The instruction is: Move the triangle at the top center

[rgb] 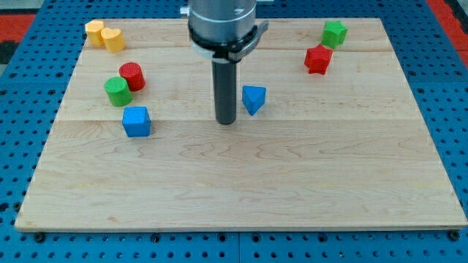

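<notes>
A blue triangle (253, 98) lies on the wooden board (234, 183), a little above the board's middle. My tip (226, 121) rests on the board just left of the blue triangle and slightly below it, with a small gap between them. The rod rises from the tip to the arm's grey body at the view's top centre.
A blue cube (136, 121), a green cylinder (118, 91) and a red cylinder (132, 76) sit at the left. Two yellow blocks (104, 36) lie at the top left. A red star-like block (317, 60) and a green block (334, 33) sit at the top right.
</notes>
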Controlling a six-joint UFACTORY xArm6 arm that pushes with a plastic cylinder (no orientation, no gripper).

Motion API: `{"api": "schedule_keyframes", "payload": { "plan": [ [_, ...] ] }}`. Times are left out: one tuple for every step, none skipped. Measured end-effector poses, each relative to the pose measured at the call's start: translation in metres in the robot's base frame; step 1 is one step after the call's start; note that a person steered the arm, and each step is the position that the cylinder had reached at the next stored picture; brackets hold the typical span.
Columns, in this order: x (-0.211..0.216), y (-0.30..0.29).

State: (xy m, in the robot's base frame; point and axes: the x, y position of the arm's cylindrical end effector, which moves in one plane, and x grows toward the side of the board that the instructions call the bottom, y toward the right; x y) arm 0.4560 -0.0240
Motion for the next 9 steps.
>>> {"api": "schedule_keyframes", "payload": {
  "plan": [
    [0.054,0.005],
    [0.091,0.022],
    [0.097,0.056],
    [0.097,0.078],
    [0.098,0.079],
    [0.106,0.079],
    [0.109,0.079],
    [0.103,0.086],
    [0.044,0.085]
  ]
}}
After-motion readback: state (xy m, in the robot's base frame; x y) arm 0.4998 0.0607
